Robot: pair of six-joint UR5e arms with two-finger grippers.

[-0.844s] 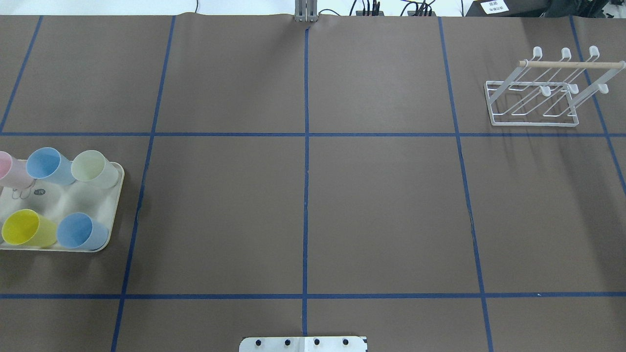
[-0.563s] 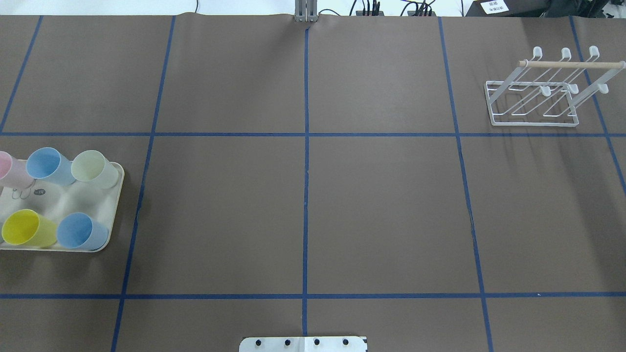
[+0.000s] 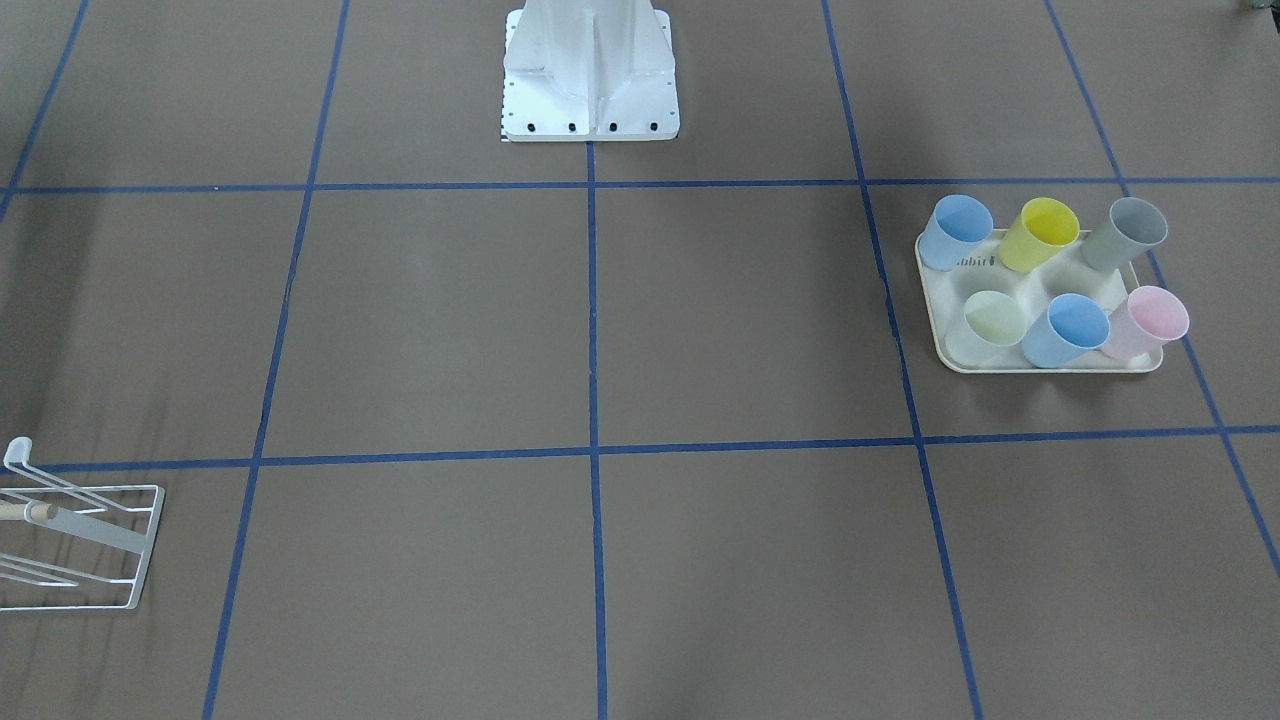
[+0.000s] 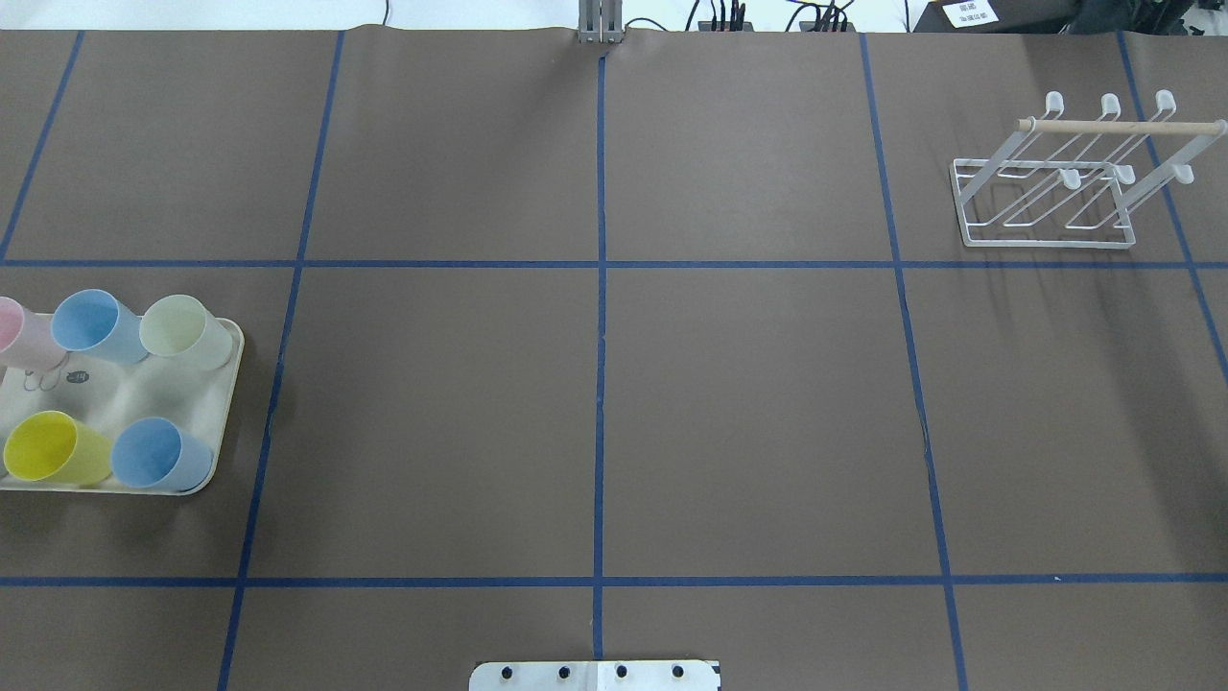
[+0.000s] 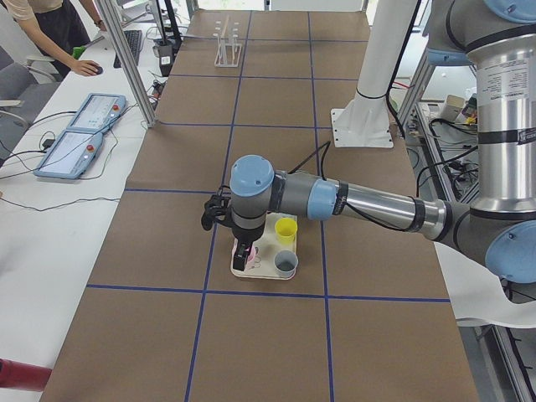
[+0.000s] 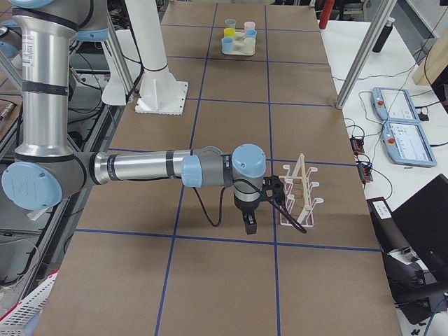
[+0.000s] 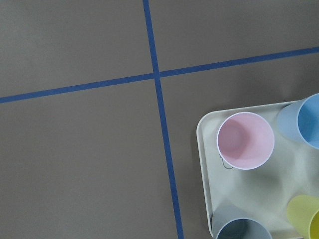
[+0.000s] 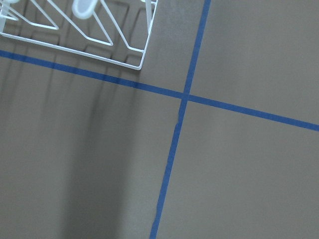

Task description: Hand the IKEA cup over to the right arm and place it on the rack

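Well, nearest: left gripper [image 5: 244, 251] hangs above the tray [image 7: 203, 164] by the pink cup [image 7: 245, 140], and you can't tell its fingers' spread | farther: right gripper [image 6: 249, 222] beside the rack [image 6: 299, 192], fingers equally unreadable | front view crops the rack.

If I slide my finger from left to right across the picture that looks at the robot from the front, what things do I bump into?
rack → robot base → tray, with six cups standing on it
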